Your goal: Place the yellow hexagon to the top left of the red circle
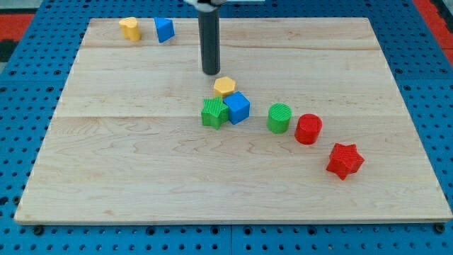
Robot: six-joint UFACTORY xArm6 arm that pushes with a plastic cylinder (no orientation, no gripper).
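Note:
The yellow hexagon (224, 86) lies near the board's middle, touching the top of a blue cube (237, 107). The red circle (308, 129) stands to the right and lower, well apart from the hexagon. My tip (211, 73) rests on the board just up and left of the yellow hexagon, a small gap between them.
A green block (213, 112) touches the blue cube's left side. A green circle (279, 117) stands just left of the red circle. A red star (345, 160) lies at lower right. A yellow block (129, 28) and a blue block (164, 30) sit at the top left of the wooden board (127, 177).

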